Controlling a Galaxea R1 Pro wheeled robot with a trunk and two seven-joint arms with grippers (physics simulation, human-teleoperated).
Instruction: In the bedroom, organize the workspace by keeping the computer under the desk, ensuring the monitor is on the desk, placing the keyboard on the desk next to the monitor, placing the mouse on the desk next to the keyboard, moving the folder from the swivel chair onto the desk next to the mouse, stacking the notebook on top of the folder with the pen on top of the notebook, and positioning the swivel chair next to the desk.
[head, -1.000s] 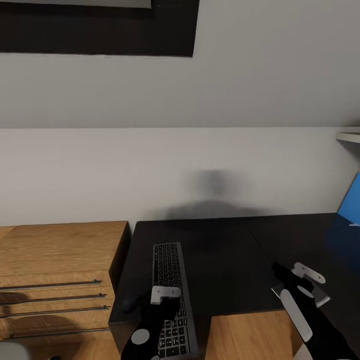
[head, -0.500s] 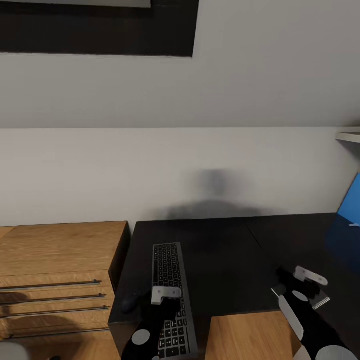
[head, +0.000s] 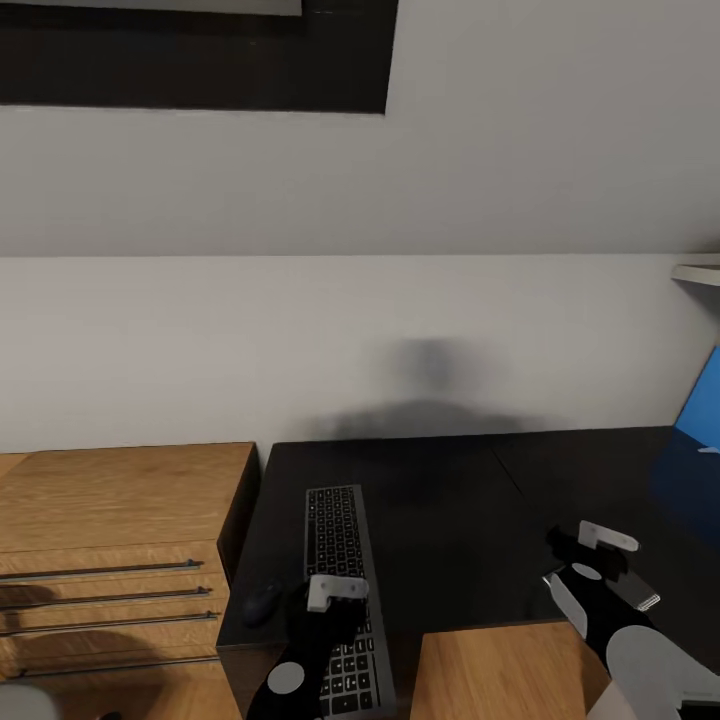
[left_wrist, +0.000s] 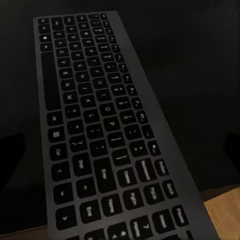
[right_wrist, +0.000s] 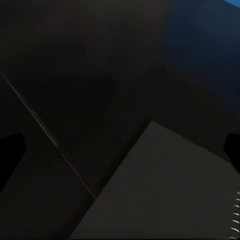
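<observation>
- Nearest, the left gripper (head: 333, 592) hangs just above the near half of the keyboard (head: 343, 588); in the left wrist view its dark fingertips (left_wrist: 12, 155) stand wide apart at either side of the keys, so it is open and holds nothing.
- Just beside the keyboard, on its dresser side, the mouse (head: 263, 603) lies on the glossy black counter (head: 450, 520).
- Also at the counter's front, well apart from the keyboard on the other side, the right gripper (head: 601, 548) hovers over the grey notebook (head: 634, 592); the right wrist view shows the notebook (right_wrist: 165, 195) with its spiral edge, and dark fingertips (right_wrist: 11, 155) spread apart, open and empty.
- Running lengthwise away from the robot, the keyboard (left_wrist: 105, 135) lies flat on the counter, near its end beside the wooden dresser (head: 110, 540).
- Farther from the keyboard, past the notebook, a blue panel (head: 703, 400) stands at the counter's far corner.
- Beyond the keyboard, the white wall (head: 360, 340) rises behind the counter.
</observation>
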